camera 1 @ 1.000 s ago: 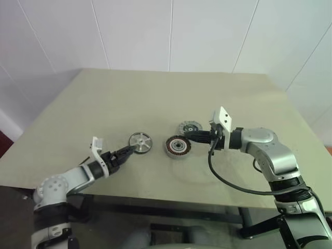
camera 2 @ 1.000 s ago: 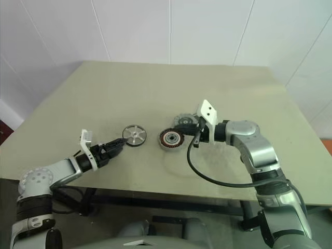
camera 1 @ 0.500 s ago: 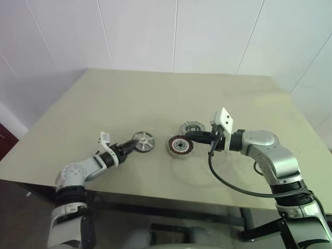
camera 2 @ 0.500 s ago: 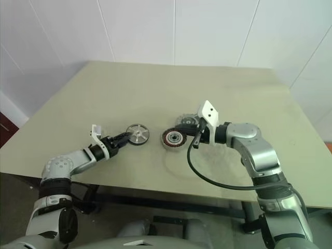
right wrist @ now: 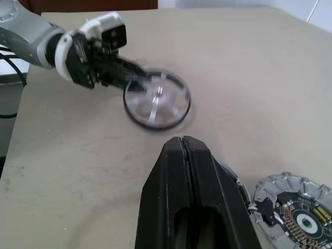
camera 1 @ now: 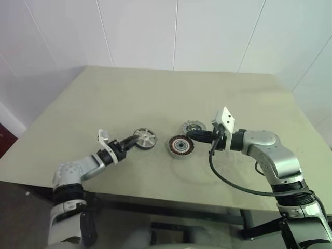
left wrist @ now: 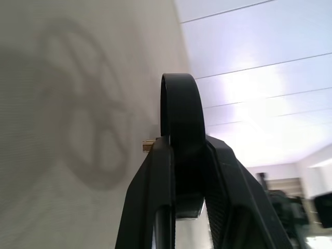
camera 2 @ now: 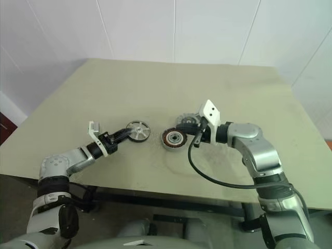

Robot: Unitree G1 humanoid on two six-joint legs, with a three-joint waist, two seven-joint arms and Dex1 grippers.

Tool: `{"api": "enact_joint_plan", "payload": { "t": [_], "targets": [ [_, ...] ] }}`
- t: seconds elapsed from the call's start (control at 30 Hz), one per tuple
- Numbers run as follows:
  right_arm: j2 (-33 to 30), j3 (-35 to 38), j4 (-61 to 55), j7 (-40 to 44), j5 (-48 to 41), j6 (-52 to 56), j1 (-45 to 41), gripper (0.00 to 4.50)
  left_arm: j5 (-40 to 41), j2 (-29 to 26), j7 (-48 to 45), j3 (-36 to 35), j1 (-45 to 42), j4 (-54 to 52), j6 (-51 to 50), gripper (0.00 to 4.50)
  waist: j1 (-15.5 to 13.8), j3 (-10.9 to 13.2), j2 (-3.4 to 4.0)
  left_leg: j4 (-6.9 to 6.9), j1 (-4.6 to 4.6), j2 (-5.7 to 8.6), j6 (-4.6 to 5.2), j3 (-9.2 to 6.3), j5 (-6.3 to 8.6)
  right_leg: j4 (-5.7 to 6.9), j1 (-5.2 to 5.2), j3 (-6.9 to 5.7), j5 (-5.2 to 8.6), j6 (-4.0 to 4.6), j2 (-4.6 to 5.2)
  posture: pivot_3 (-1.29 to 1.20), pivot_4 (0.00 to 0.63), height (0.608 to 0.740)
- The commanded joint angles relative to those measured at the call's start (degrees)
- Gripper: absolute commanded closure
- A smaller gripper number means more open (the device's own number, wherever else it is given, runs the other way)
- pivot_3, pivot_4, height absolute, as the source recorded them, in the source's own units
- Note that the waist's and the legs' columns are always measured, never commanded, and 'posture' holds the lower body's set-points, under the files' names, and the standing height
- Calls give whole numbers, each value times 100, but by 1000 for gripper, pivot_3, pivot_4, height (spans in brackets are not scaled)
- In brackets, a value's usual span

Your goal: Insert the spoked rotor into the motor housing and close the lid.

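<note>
Left of centre in the head views, the left gripper [camera 1: 136,140] has its two black fingers [left wrist: 155,202] pinched on the rim of the spoked rotor [camera 1: 144,138], which stands tilted between them. Just right of it on the table [camera 1: 155,98] lies the motor housing [camera 1: 179,147]. The right gripper [camera 1: 190,135], fingers pressed together and holding nothing, hovers at the housing's upper right edge, beside the lid [camera 1: 192,127].
</note>
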State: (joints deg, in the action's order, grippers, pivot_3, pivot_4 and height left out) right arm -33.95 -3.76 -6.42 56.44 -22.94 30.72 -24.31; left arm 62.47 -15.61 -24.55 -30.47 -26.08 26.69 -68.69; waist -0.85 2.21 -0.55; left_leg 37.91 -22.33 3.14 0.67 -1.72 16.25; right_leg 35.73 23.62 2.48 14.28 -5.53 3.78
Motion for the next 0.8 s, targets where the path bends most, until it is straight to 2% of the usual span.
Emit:
{"api": "enact_joint_plan", "payload": {
  "t": [0.03,0.13,0.33,0.43,0.57,0.8],
  "targets": [
    [-300,382,63,157,-216,95,82,4500,708,197,29,-336,-482,-63,-315,4043,-26,2,-5,0,-5,0,0,-2,0,-3,2,-2,0,0,0,0,0,740],
    [-463,532,104,191,-271,151,222,4500,740,483,140,-237,-737,85,-475,4043,-27,1,-5,1,-9,1,1,-7,0,-23,-5,-7,-2,1,1,0,0,740],
    [-447,646,129,21,-214,107,407,4500,24,996,-114,388,-1122,1017,-275,4043,17,1,-5,0,-7,2,1,-6,0,-31,-9,-7,-17,-21,-1,0,0,740],
    [-399,692,-73,-101,-287,164,557,4500,-446,1033,-498,714,-1307,1657,-52,4043,7,2,-4,0,-6,1,0,-6,0,-29,-7,-7,-18,-17,-4,0,0,740],
    [-405,822,-360,-277,-414,260,835,4500,-829,960,-900,780,-1653,2360,248,4043,-15,0,-1,1,-6,2,0,-6,0,-31,-10,-7,-12,-6,-3,0,0,740],
    [-393,864,-543,-465,-445,303,1019,4500,-1321,839,-1397,888,-1938,2894,218,4043,-7,-1,0,7,-2,2,0,-6,0,-34,-19,-7,-20,-10,-1,0,0,740]
  ]
}}
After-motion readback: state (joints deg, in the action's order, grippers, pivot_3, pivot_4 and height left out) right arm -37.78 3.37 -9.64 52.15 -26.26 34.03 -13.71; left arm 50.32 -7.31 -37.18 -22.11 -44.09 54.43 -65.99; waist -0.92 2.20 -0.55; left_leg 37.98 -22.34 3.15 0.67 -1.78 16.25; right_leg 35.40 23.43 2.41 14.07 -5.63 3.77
